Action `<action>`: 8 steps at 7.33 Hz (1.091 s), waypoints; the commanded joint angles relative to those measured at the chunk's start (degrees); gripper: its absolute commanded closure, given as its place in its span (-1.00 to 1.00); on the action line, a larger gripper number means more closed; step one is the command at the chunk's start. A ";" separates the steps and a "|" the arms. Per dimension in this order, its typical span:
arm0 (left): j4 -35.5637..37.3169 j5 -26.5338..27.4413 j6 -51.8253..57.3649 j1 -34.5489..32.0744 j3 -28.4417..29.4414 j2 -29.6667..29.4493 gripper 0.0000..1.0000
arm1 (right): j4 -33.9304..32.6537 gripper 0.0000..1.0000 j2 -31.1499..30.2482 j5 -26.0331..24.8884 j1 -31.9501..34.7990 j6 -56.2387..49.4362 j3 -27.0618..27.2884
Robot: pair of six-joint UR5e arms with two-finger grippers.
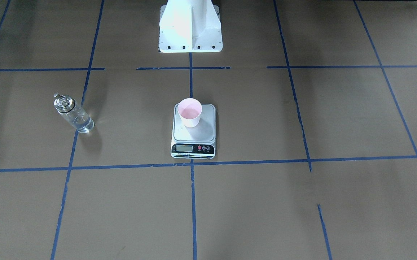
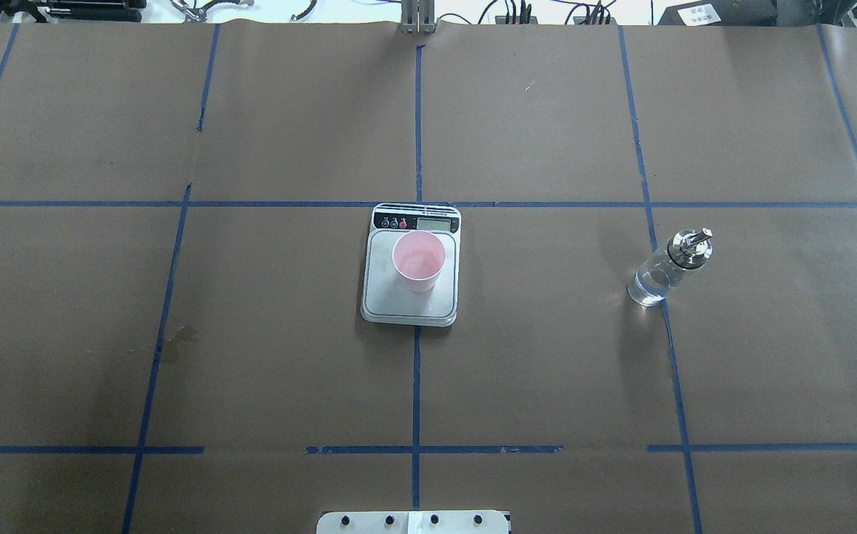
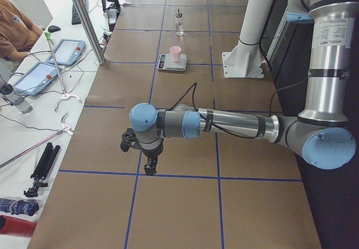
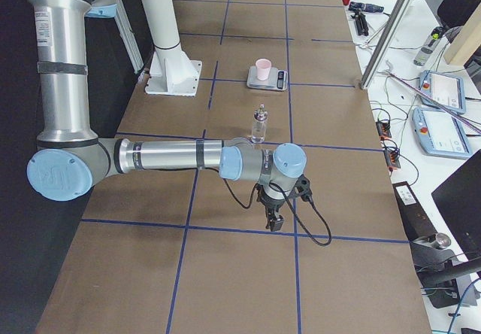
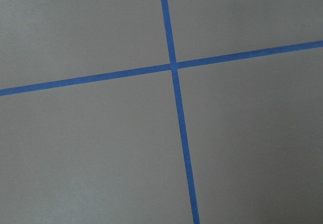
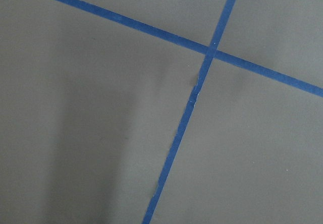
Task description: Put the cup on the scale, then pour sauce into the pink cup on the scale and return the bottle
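The pink cup (image 1: 189, 112) stands upright on the scale (image 1: 202, 133), near the middle of its steel plate, in the middle of the table; both also show in the overhead view, cup (image 2: 419, 259) on scale (image 2: 390, 298). The clear glass bottle (image 2: 666, 271) with its metal spout stands upright on the table to the robot's right, apart from the scale, with clear sauce in it (image 1: 79, 121). My left gripper (image 3: 148, 167) and right gripper (image 4: 272, 221) hover well above bare paper at the table's two ends, far from these things. I cannot tell whether either gripper is open or shut.
The robot's white pedestal (image 1: 190, 29) stands behind the scale. Blue tape lines (image 2: 417, 371) grid the brown paper. A small stain (image 2: 176, 340) marks the paper on the left. A side bench with tablets (image 3: 39, 75) and a seated person (image 3: 14, 27) lies beyond the edge opposite the pedestal.
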 commanded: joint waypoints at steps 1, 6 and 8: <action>-0.40 0.00 0.01 0.00 0.05 0.00 -1.00 | 0.14 -1.00 -0.01 2.66 0.00 0.82 0.13; -0.49 0.00 0.27 0.09 0.49 0.00 -1.00 | 3.75 -1.00 -0.10 3.04 0.00 9.26 0.48; -1.81 0.00 0.19 0.09 0.84 0.00 -1.00 | 3.75 -1.00 -0.10 3.04 0.00 9.17 0.66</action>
